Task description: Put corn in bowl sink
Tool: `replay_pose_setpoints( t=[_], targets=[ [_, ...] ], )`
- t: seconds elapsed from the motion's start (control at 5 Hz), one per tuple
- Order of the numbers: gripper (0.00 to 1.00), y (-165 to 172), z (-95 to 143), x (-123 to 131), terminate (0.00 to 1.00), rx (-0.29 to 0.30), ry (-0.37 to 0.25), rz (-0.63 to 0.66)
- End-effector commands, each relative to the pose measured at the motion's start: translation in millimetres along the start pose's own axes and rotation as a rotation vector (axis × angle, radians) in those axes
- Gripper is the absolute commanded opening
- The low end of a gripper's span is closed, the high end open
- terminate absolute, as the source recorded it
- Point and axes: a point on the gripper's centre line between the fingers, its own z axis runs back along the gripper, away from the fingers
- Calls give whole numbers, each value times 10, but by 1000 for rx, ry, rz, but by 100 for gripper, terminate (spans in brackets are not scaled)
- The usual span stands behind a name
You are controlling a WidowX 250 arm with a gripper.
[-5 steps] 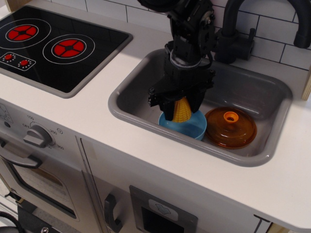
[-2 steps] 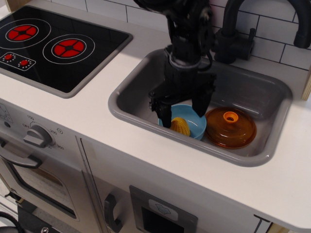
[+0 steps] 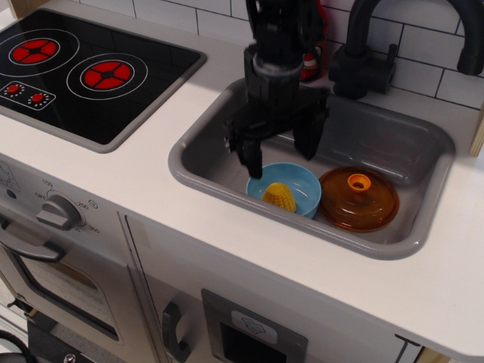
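Note:
The yellow corn (image 3: 279,198) lies on its side inside the light blue bowl (image 3: 302,183), which sits on the floor of the grey sink (image 3: 204,162). My black gripper (image 3: 279,152) hangs open and empty just above the bowl's far rim, its two fingers spread to the left and right. Nothing is between the fingers.
A translucent orange domed lid (image 3: 358,198) with a knob sits in the sink right of the bowl. A dark faucet (image 3: 363,53) stands behind the sink. A black stovetop (image 3: 83,72) with red burners is at the left on the white counter (image 3: 136,174).
The gripper opened and let go of the corn, which dropped into the bowl and tipped onto its side. The gripper then rose above the bowl.

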Motion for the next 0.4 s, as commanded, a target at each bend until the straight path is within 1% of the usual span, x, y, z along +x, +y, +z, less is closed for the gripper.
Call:
replay_pose_setpoints(
  t=[0.0,0.2],
  targets=[
    [100,-123,327,67,0,-73,-45,-45],
    [100,-123,327,67,100,-73,-45,-45]
  ],
)
